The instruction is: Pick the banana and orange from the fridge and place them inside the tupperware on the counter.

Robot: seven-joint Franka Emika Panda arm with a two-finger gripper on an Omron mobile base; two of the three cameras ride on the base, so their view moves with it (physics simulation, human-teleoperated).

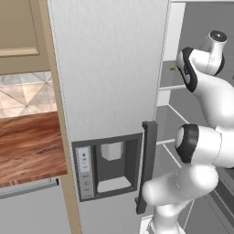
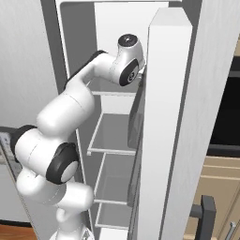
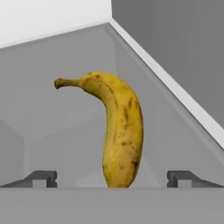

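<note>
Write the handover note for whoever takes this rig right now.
Gripper: open, holding nothing, finger tips on either side of the banana's near end.
Banana: lying on a grey shelf inside the fridge, not yet gripped.
Arm reaches into the open fridge compartment.
Counter lies left of the fridge.
Done: fridge open, gripper lined up on banana.
Left: grasp the banana, carry it to the tupperware, then fetch the orange.
</note>
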